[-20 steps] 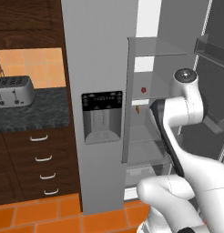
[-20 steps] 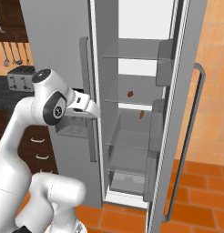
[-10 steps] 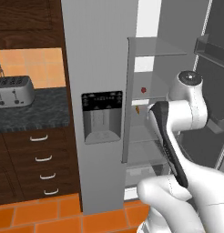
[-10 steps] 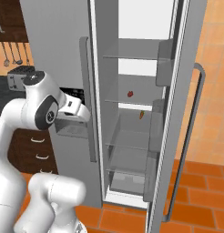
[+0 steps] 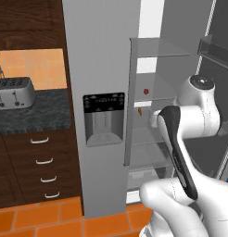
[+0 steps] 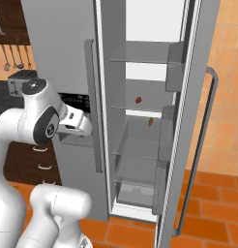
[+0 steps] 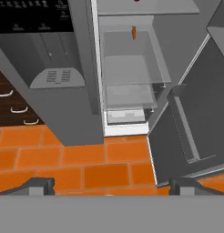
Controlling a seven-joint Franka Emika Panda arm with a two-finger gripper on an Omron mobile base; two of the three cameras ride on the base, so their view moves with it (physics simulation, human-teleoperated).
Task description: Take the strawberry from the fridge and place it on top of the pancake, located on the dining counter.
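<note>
Inside the fridge, the strawberry sits well beyond the wide-apart gripper.

The fridge is tall and light grey, with a black dispenser panel in its closed left door. Its right door stands open, so the glass shelves inside are visible. The strawberry is a tiny red berry. It lies on a middle shelf, toward the front, one shelf above a small orange item.
</note>
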